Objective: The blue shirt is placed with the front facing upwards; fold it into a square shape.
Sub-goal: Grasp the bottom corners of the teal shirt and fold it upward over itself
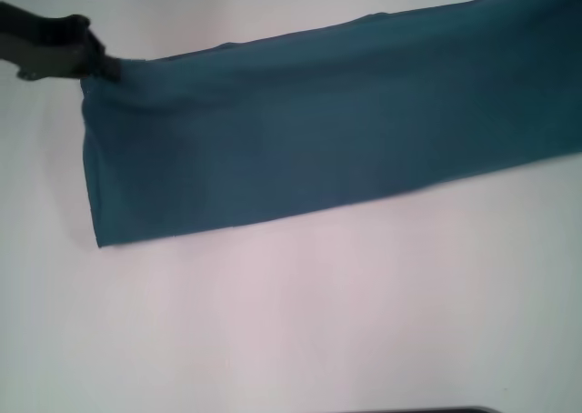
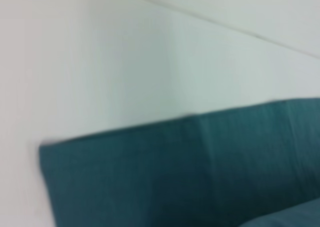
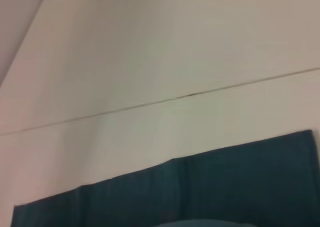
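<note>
White table [image 1: 273, 322]: left hand [image 1: 107, 67] pinches blue shirt [image 1: 327, 131] corner (folded).

Only a small part of the robot shows. In the head view, the left gripper [image 1: 107, 67] comes in from the upper left edge as a dark, almost black shape. Its body is thick and rounded, with a bumpy outline on top, and it becomes narrow toward the tip. A lighter grey patch sits on its lower side near the picture edge. No cables, screws or markings can be made out. The wrist views show nothing of the robot's own body.
</note>
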Robot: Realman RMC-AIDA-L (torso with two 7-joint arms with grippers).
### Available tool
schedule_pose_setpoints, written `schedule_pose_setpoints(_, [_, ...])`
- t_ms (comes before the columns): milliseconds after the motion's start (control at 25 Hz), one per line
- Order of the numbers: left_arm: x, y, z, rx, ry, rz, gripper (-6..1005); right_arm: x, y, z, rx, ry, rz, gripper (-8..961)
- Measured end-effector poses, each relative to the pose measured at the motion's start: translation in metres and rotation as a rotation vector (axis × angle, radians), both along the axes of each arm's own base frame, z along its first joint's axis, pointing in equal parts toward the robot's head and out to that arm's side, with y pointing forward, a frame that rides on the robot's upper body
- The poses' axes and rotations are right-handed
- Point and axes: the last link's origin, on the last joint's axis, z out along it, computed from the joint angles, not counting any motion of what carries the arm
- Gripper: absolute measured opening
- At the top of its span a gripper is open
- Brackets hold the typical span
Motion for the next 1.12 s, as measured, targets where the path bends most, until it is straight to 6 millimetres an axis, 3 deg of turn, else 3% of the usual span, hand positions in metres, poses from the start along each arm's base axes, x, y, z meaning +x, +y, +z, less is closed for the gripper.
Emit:
schedule_pose_setpoints(160, [-0.001,0.009,-0.017,0.066,0.042,-0.001,76,0.004,0.007,-0.022,0.059,-0.016,-0.016,26])
schedule_pose_setpoints(560, [-0.018,0.016,-0.032,0.174,0.051,0.043,81,0.023,0.027,-0.062,0.172,-0.151,-0.042,28])
schedule_pose_setpoints(920, [-0.016,0.023,-0.040,0.244,0.038,0.044,86,0.030,0.031,-0.066,0.221,-0.184,-0.053,29])
schedule_pose_setpoints(1120, [-0.010,0.028,-0.041,0.250,0.034,0.047,88,0.022,0.043,-0.062,0.266,-0.209,-0.030,30])
